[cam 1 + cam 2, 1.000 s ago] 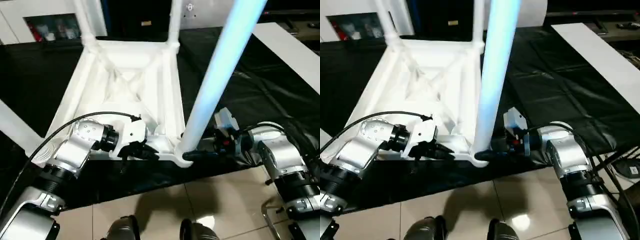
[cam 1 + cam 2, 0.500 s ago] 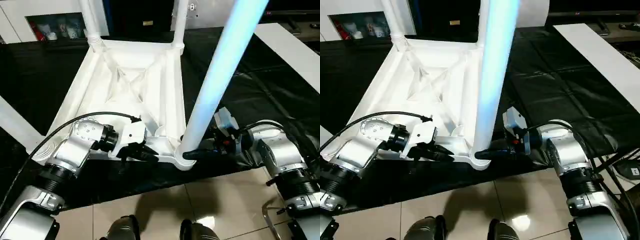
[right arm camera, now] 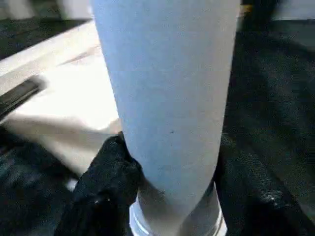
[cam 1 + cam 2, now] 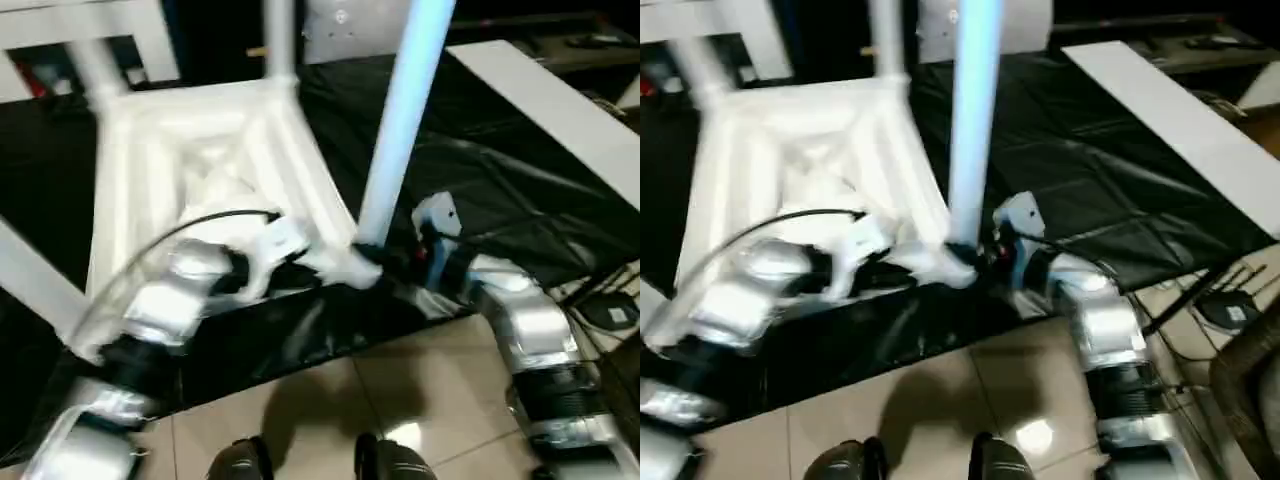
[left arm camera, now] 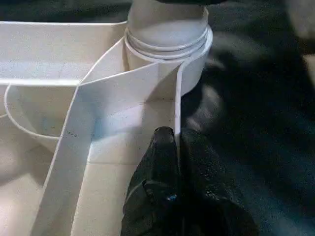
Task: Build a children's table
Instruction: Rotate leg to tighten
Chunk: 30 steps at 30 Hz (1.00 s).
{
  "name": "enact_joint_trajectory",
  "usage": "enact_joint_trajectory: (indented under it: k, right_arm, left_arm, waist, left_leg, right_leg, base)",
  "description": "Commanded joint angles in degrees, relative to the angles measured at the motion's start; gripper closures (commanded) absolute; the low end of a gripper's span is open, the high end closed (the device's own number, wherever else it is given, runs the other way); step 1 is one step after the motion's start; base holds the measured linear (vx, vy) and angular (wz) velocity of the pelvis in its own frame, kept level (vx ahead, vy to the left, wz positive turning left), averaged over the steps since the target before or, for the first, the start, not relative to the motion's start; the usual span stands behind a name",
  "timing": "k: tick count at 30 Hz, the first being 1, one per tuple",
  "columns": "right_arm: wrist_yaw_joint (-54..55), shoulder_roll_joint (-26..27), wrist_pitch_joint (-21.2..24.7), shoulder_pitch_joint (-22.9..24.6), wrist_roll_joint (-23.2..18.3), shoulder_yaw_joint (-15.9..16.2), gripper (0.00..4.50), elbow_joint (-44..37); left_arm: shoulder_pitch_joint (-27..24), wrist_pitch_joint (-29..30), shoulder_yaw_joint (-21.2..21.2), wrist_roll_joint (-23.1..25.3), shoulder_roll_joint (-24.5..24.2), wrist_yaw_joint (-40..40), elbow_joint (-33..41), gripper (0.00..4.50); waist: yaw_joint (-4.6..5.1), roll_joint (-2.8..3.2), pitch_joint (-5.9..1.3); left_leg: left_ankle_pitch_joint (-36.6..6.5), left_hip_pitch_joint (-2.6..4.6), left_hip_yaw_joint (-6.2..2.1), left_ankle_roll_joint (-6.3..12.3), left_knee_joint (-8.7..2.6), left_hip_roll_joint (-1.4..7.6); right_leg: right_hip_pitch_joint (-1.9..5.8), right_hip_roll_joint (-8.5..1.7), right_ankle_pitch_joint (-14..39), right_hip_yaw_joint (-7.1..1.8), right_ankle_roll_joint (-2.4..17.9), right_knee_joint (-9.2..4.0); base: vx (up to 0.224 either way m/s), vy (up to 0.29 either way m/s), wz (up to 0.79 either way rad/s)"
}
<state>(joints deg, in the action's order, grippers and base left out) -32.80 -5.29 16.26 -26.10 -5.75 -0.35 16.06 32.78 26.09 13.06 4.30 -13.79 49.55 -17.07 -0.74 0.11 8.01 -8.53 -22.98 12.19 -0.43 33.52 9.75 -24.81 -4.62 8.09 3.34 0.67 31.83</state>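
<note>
The children's table top (image 4: 200, 150) lies upside down on a black sheet, ribbed underside up. Legs stand in its far corner sockets (image 4: 280, 40) (image 4: 95, 65), and another leg (image 4: 30, 270) rises at the near left. My left gripper (image 5: 174, 142) is shut on a thin wall of the top next to the near right corner socket (image 5: 167, 39). A tall white leg (image 4: 400, 130) stands in that socket. My right gripper (image 3: 172, 162) is shut around this leg's base, one black finger (image 3: 110, 167) on each side.
The black sheet (image 4: 480, 190) covers the area under and to the right of the table. A long white board (image 4: 540, 100) lies at the far right. Cables (image 4: 610, 310) trail on the tiled floor (image 4: 430, 380) at the right, and my feet (image 4: 310, 465) are at the near edge.
The whole picture has swung and blurred, so the head camera moved. Both grippers stay at the near right corner; the right fingers have drawn in on the leg.
</note>
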Motion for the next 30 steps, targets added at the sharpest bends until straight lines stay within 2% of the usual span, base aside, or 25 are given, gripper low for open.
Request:
enact_joint_trajectory:
  k: [1, 2, 3, 4, 5, 6, 8, 9, 10, 11, 12, 14, 15, 17, 19, 20, 21, 22, 23, 24, 25, 27, 29, 30]
  right_arm:
    - [-1.5, 5.0, 2.5, 0.7, -0.8, 7.2, 2.56, 1.2]
    - [2.6, 7.1, 2.5, 0.0, 0.0, 6.3, 2.56, 2.4]
    - [2.6, 7.1, 2.5, 0.0, 0.0, 6.3, 2.56, 2.4]
    - [6.7, 9.4, 1.9, -0.6, 0.7, 5.4, 2.56, 3.2]
    - [8.7, 11.0, 1.6, -1.0, 0.5, 4.6, 2.00, 3.6]
    - [10.0, 12.1, 1.2, -1.1, 0.2, 4.1, 1.86, 3.4]
    - [9.4, 12.1, 1.1, -0.9, -0.4, 4.0, 1.81, 3.0]
    - [9.4, 12.1, 1.1, -0.9, -0.4, 4.0, 1.70, 3.0]
    - [9.1, 12.0, 1.3, -0.5, -0.5, 3.9, 1.46, 2.3]
    - [7.7, 10.3, 0.2, 0.2, -0.2, 4.1, 1.46, 1.7]
    - [7.6, 10.2, 0.1, 0.3, -0.1, 4.1, 1.34, 1.6]
    - [6.9, 9.3, -0.7, 0.6, 0.2, 4.2, 1.28, 1.4]
    - [4.4, 6.7, -2.5, 1.3, 0.4, 3.7, 1.05, 1.0]
    - [-0.5, 2.6, -4.0, 1.9, -0.3, 2.8, 0.90, 0.4]
    - [-3.6, 0.4, -4.9, 1.9, -1.2, 2.5, 0.87, 0.1]
    - [-4.5, -0.2, -5.0, 1.9, -1.4, 2.5, 0.75, 0.0]
    - [-8.8, -3.0, -5.6, 1.6, -2.4, 2.3, 0.60, -0.1]
    - [-9.6, -3.5, -5.7, 1.5, -2.6, 2.3, 0.45, -0.1]
    - [-12.0, -5.1, -6.1, 1.3, -3.0, 2.1, 0.40, 0.0]
    - [-18.2, -9.1, -6.6, 0.7, -4.2, 2.2, 0.40, -0.3]
    - [-18.2, -9.1, -6.6, 0.7, -4.2, 2.2, 0.21, -0.3]
    - [-21.4, -11.2, -7.1, 0.4, -4.8, 2.5, 0.04, -0.1]
    - [-26.8, -14.4, -7.9, -0.4, -5.2, 3.6, 0.04, 0.7]
    - [-27.7, -14.8, -8.0, -0.5, -5.3, 3.8, 0.04, 0.8]
  left_arm:
    - [3.9, -0.8, -0.1, -1.6, 4.5, -5.2, 2.3, 4.50]
    - [4.5, -0.1, -0.5, -0.5, 6.4, -8.8, 1.6, 4.50]
    - [4.5, -0.1, -0.5, -0.5, 6.4, -8.8, 1.6, 4.50]
    - [5.0, 0.8, -0.6, 0.7, 8.1, -11.7, 1.2, 4.50]
    - [5.4, 1.5, -0.8, 1.5, 9.3, -13.9, 0.8, 4.50]
    - [5.8, 1.6, -0.6, 2.3, 9.8, -15.2, 0.4, 4.50]
    - [5.9, 1.3, -0.4, 2.6, 9.5, -15.1, 0.2, 4.50]
    - [5.9, 1.3, -0.4, 2.6, 9.5, -15.1, 0.2, 4.50]
    - [5.8, 1.5, -0.2, 2.9, 8.9, -15.0, 0.5, 4.50]
    - [5.2, 0.6, 0.2, 2.7, 7.4, -13.4, 1.1, 4.50]
    - [5.1, 0.5, 0.2, 2.7, 7.2, -13.2, 1.2, 4.50]
    - [4.8, -0.2, 0.4, 2.5, 6.4, -12.1, 1.4, 4.50]
    - [4.0, -1.3, 0.5, 2.6, 4.6, -10.0, 1.7, 4.50]
    - [2.8, -4.1, 0.8, 2.0, 1.9, -6.1, 1.9, 4.50]
    - [2.1, -5.2, 1.0, 1.2, 0.7, -3.8, 2.3, 4.50]
    - [2.0, -5.8, 1.1, 1.1, 0.3, -3.3, 2.3, 4.50]
    - [1.2, -7.8, 1.2, 0.2, -1.0, -0.5, 2.7, 4.50]
    - [1.1, -8.1, 1.3, 0.1, -1.3, 0.0, 2.7, 4.50]
    - [0.7, -9.0, 1.6, -0.5, -2.3, 1.5, 2.9, 4.50]
    - [-0.4, -11.3, 2.3, -2.3, -4.8, 6.4, 3.5, 4.50]
    - [-0.4, -11.3, 2.3, -2.3, -4.8, 6.4, 3.5, 4.50]
    - [-0.8, -13.8, 3.0, -2.8, -6.5, 9.2, 3.4, 4.50]
    - [-1.2, -16.6, 3.6, -4.4, -8.8, 14.8, 3.1, 4.50]
    - [-1.3, -16.6, 3.6, -4.8, -9.0, 15.7, 3.1, 4.50]
  waist:
    - [0.39, 0.10, -3.19]
    - [0.66, 0.61, -3.07]
    - [0.89, 0.75, -2.97]
    - [1.07, 0.64, -2.99]
    - [1.18, 1.15, -2.77]
    - [1.29, 1.48, -2.65]
    - [1.38, 1.40, -2.66]
    - [1.39, 1.32, -2.64]
    - [1.33, 1.22, -2.55]
    - [1.24, 1.00, -2.59]
    - [1.02, 0.95, -2.60]
    - [0.90, 1.00, -2.65]
    - [0.90, 0.95, -2.67]
    - [0.73, 0.89, -2.79]
    - [0.55, 0.87, -2.98]
    - [0.52, 0.87, -3.01]
    - [0.48, 0.82, -3.10]
    - [0.23, 0.66, -3.17]
    - [-0.13, 0.70, -3.30]
    - [-0.22, 0.61, -3.22]
    - [-0.26, 0.48, -3.29]
    - [-0.60, 0.58, -3.47]
    - [-1.27, 0.27, -3.67]
    - [-1.80, 0.33, -3.99]
  left_leg:
    - [-30.6, 3.06, -3.70, -2.41, -4.82, 2.81]
    - [-33.0, 3.32, -3.93, -2.71, -5.12, 3.04]
    - [-34.5, 3.49, -3.99, -2.94, -5.35, 3.21]
    - [-36.3, 3.74, -4.13, -3.05, -5.54, 3.24]
    - [-38.0, 4.20, -4.06, -3.37, -5.84, 3.48]
    - [-39.3, 3.76, -4.39, -3.57, -6.36, 3.67]
    - [-41.5, 3.77, -4.43, -4.08, -6.90, 3.79]
    - [-41.1, 3.73, -4.36, -4.05, -6.90, 3.72]
    - [-39.6, 4.00, -4.09, -3.75, -6.45, 3.23]
    - [-36.6, 3.90, -3.99, -2.94, -5.85, 2.82]
    - [-34.0, 3.58, -3.99, -2.04, -5.68, 2.81]
    - [-31.4, 3.13, -4.01, -1.44, -5.91, 3.05]
    - [-30.9, 3.05, -3.99, -1.40, -6.01, 3.11]
    - [-30.2, 2.84, -3.88, -1.16, -6.19, 3.31]
    - [-28.9, 2.54, -3.80, -0.57, -6.16, 3.35]
    - [-27.7, 2.44, -3.59, -0.14, -6.13, 3.44]
    - [-26.9, 2.46, -3.47, -0.02, -6.03, 3.45]
    - [-24.8, 2.43, -3.15, 0.90, -5.79, 3.36]
    - [-24.3, 2.69, -3.07, 0.94, -5.63, 3.38]
    - [-23.4, 2.76, -2.84, 1.40, -5.49, 3.39]
    - [-22.7, 2.46, -2.83, 1.62, -5.40, 3.36]
    - [-20.7, 2.55, -2.46, 2.33, -5.25, 3.49]
    - [-18.3, 2.46, -2.17, 3.25, -4.90, 3.44]
    - [-16.2, 2.62, -2.01, 3.80, -4.70, 3.50]
  right_leg:
    - [1.28, -3.99, 41.9, -0.85, 3.3, -6.17]
    - [1.40, -3.77, 40.3, -0.10, 3.0, -6.29]
    - [1.36, -3.66, 39.2, 0.20, 3.1, -6.44]
    - [1.71, -3.53, 37.3, 0.71, 3.0, -6.62]
    - [1.63, -3.64, 35.1, 1.15, 3.6, -6.71]
    - [2.35, -3.75, 33.6, 1.59, 3.5, -6.40]
    - [2.62, -3.70, 31.5, 1.56, 3.6, -5.91]
    - [2.61, -3.92, 31.1, 1.34, 3.7, -5.93]
    - [1.99, -4.46, 32.3, 0.91, 3.9, -6.47]
    - [1.90, -5.15, 34.4, 0.60, 3.9, -7.00]
    - [2.04, -5.56, 35.9, 0.39, 3.5, -7.23]
    - [2.27, -5.41, 35.3, 0.19, 3.5, -6.99]
    - [2.27, -5.27, 34.4, 0.16, 3.8, -6.89]
    - [2.52, -5.05, 31.4, -0.07, 4.4, -6.38]
    - [2.78, -5.16, 28.9, -0.31, 5.5, -5.97]
    - [2.73, -5.20, 27.3, -0.56, 6.8, -5.81]
    - [2.67, -5.27, 26.5, -0.69, 7.5, -5.70]
    - [2.69, -5.21, 25.2, -0.97, 8.7, -5.44]
    - [2.68, -5.20, 24.7, -1.01, 8.9, -5.36]
    - [2.44, -5.16, 23.9, -1.30, 9.8, -5.23]
    - [2.79, -5.15, 23.5, -1.35, 10.1, -4.88]
    - [2.57, -5.04, 21.8, -1.70, 11.2, -4.45]
    - [2.59, -4.99, 20.7, -1.91, 11.7, -3.99]
    - [2.61, -4.84, 18.5, -1.99, 12.2, -3.61]
  base:
    - [0.000, 0.000, 0.00]
    - [0.000, 0.000, 0.00]
    - [0.000, 0.000, 0.00]
    - [0.000, 0.000, 0.00]
    - [0.000, 0.000, 0.00]
    - [0.000, 0.000, 0.00]
    - [0.000, 0.000, 0.00]
    - [0.000, 0.000, 0.00]
    - [0.000, 0.000, 0.00]
    - [0.000, 0.000, 0.00]
    - [0.000, 0.000, 0.00]
    - [0.000, 0.000, 0.00]
    - [0.000, 0.000, 0.00]
    - [0.000, 0.000, 0.00]
    - [0.000, 0.000, 0.00]
    - [0.000, 0.000, 0.00]
    - [0.000, 0.000, 0.00]
    - [0.000, 0.000, 0.00]
    - [0.000, 0.000, 0.00]
    - [0.000, 0.000, 0.00]
    - [0.000, 0.000, 0.00]
    - [0.028, -0.025, 0.05]
    - [0.000, 0.000, 0.00]
    - [0.000, 0.000, 0.00]
